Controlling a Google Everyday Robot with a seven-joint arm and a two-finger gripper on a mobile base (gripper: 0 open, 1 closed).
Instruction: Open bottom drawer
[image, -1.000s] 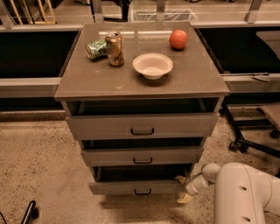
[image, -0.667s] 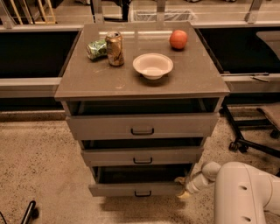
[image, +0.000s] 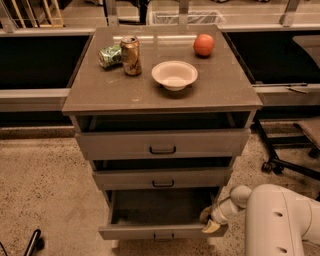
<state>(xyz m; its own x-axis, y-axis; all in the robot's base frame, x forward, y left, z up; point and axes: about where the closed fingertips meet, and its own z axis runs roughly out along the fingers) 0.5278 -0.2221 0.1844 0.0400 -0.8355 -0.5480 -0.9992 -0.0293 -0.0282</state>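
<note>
The bottom drawer (image: 135, 232) of the grey-brown cabinet is pulled out well past the two drawers above it, and its plain grey inside (image: 160, 207) shows. Its small dark pull handle (image: 163, 236) sits mid-front. My gripper (image: 209, 221) is at the right end of that drawer front, touching or right against its corner. My white arm (image: 280, 220) fills the lower right. The middle drawer (image: 162, 178) and the top drawer (image: 162, 144) each stand slightly ajar.
On the cabinet top (image: 100, 95) stand a brown can (image: 131, 56), a crushed green can (image: 110, 55), a white bowl (image: 174, 75) and a red-orange fruit (image: 203, 45). An office chair base (image: 290, 160) stands at the right. A dark object (image: 32, 243) lies at bottom left.
The bottom drawer has slid further out toward me. My gripper has hardly moved, still at its right end.
</note>
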